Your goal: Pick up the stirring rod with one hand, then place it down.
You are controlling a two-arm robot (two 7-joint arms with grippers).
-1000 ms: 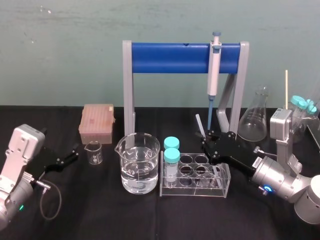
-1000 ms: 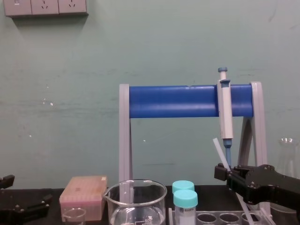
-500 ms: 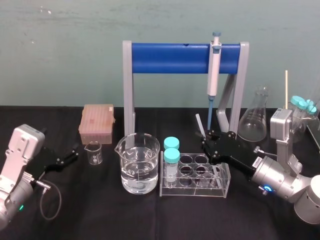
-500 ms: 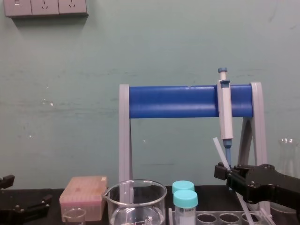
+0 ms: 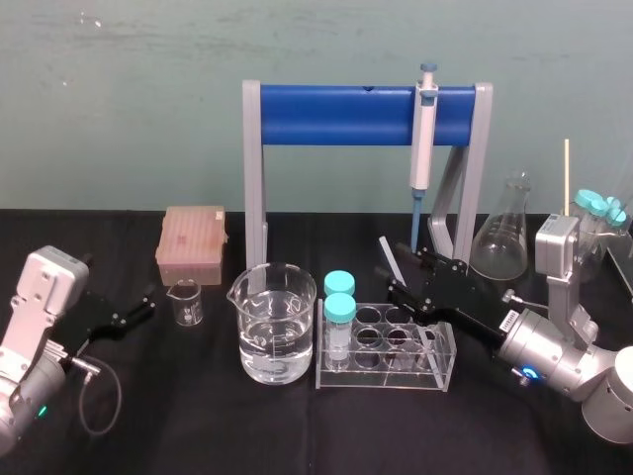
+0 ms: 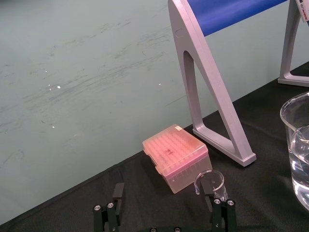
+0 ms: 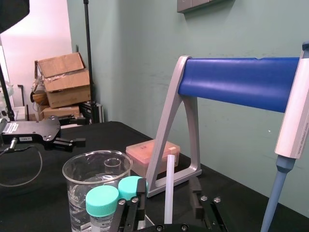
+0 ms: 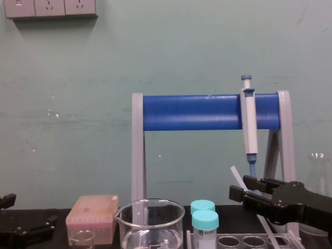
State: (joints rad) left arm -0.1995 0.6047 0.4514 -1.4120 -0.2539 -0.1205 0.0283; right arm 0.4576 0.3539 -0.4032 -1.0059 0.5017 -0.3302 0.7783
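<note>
Head view shows the right claw [image 5: 401,275] out over the far right end of the test tube rack [image 5: 381,376], with the stirring rod [image 5: 387,251] slanting up and to the left through it. The rod's lower end sits down at the rack. In the right wrist view the claw's fingers [image 7: 136,205] stand apart, with the rod upright between them and a gap on either side. The lift therefore looks done and the set-down looks nearly finished. What is left is to draw the claw clear without knocking the rod.

Compared with a second ago, the claw has stayed in about the same place. The rod's top has sunk and leans further left, and in the chest view the fingers have spread. The left claw [image 5: 138,309] sits parked at the near left of the worktop [image 5: 198,426], fingers apart.
</note>
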